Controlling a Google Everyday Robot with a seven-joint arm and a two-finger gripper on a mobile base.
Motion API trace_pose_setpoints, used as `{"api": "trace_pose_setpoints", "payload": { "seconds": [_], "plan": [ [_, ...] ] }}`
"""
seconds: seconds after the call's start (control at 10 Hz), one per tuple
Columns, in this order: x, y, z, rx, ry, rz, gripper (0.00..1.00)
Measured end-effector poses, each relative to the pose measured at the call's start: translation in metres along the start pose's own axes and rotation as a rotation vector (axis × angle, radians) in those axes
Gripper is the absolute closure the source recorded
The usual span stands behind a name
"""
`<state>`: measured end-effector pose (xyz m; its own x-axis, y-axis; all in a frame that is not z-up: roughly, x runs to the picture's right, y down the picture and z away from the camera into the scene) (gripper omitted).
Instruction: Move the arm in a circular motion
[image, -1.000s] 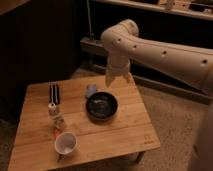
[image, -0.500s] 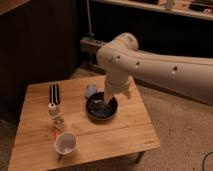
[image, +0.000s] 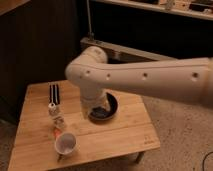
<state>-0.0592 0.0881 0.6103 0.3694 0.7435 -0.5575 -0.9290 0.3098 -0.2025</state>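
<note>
Over the table, arm: we see the arm (image: 150, 77) reaching in from the right, its elbow joint bulging near the middle of the view and its lower segment dropping toward the black bowl (image: 106, 107).
Gripper: the gripper (image: 93, 111) hangs at the tapered tip, high over the bowl's left side; we cannot tell how it is set.
Progress: we judge the circling to be under way, the arm being bent above the table centre, but one moment gives no way to count how much of the loop is done or left.
Arm surface: smooth cream-white tubes, thick and rounded, with a row of small dark holes along the long segment.
Bowl: dark, round and shallow, partly hidden behind the gripper; what lies inside we cannot make out.
Left of the gripper: a dark ribbed upright object (image: 53, 93), and below it a small white bottle-like item (image: 53, 110).
Below and left of the gripper: a white cup (image: 65, 143), round-mouthed with a pale inside.
Table: the wooden table (image: 125, 135) under it all, pale planks with a visible grain and squared corners.
Floor: speckled floor (image: 180, 130) to the right of the gripper.
</note>
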Motion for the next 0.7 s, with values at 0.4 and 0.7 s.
{"api": "trace_pose_setpoints", "payload": {
  "seconds": [0.4,0.7],
  "plan": [
    [-0.064,0.070,0.004,-0.018,-0.009,-0.187,0.35],
    [-0.117,0.089,-0.001,-0.024,-0.040,-0.262,0.35]
  ]
}}
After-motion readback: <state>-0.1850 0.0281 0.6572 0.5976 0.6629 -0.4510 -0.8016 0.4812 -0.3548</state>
